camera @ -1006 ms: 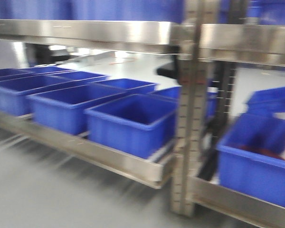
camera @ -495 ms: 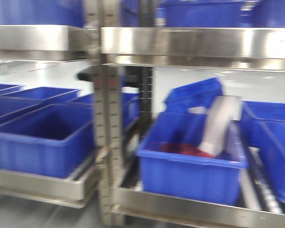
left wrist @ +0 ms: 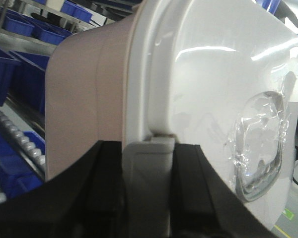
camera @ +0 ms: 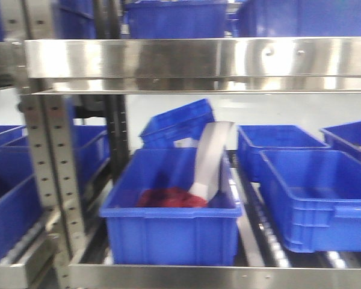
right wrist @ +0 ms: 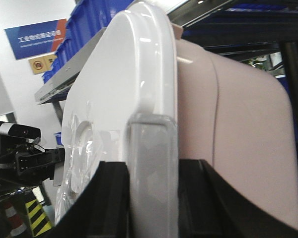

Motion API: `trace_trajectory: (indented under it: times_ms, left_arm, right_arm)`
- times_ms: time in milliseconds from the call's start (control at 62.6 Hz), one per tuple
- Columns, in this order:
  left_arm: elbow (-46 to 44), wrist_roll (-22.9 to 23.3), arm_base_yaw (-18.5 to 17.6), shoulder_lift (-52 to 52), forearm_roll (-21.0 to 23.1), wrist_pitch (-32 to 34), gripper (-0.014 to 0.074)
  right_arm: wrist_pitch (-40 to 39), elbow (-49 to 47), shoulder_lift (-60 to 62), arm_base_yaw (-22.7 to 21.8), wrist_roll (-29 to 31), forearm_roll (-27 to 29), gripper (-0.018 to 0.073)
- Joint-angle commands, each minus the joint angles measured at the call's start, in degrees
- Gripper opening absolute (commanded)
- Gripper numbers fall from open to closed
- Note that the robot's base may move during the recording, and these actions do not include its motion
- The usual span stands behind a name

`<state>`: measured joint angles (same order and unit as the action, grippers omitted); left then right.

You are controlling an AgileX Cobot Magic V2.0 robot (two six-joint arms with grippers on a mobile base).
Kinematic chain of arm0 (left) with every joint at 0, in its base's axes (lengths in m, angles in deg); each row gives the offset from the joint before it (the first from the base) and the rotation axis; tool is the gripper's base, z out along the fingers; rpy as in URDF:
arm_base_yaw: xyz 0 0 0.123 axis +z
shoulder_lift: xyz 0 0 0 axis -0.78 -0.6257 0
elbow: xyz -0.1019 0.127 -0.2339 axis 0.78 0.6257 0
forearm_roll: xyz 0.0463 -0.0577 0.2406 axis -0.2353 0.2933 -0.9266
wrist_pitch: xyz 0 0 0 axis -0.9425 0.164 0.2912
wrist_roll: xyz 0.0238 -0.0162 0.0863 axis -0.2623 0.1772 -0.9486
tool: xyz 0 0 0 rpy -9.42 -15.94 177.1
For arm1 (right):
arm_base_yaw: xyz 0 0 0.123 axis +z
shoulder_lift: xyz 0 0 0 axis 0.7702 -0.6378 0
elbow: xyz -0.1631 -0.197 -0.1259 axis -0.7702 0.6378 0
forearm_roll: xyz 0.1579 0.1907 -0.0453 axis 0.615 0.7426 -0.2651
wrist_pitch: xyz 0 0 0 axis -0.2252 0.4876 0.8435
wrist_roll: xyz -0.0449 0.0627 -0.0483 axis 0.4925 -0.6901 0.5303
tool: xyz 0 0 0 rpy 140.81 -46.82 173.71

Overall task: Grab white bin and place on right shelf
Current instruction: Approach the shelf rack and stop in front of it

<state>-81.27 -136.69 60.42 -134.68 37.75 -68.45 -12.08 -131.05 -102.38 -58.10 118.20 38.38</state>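
Since the earlier frame the front view has swung right. The perforated upright (camera: 48,168) now stands far left, the right shelf (camera: 198,57) spans the view, and a blue crate (camera: 168,232) sits near centre. The left gripper (left wrist: 149,198) is clamped on one end of the white bin (left wrist: 84,99) and the right gripper (right wrist: 151,198) on the other, so the bin hangs between them.

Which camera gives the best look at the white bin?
The left wrist view: the white bin fills it, lid and pinkish side both clear. The right wrist view shows it from the other end. The front view misses it.
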Motion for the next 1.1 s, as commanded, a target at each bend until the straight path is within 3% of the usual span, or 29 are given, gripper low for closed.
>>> trace_trajectory:
  times_ms: [0, 1085]
  left_arm:
    - [-2.3, -2.8, -1.8, 2.2, 3.7, -13.4, -0.0118]
    - [-2.3, -2.8, -1.8, 2.2, 3.7, -13.4, -0.0117]
  right_arm:
    - [15.2, -2.0, 2.1, 2.1, 0.7, 4.2, 0.0089]
    - [15.1, -2.0, 2.1, 2.1, 0.7, 4.2, 0.0089]
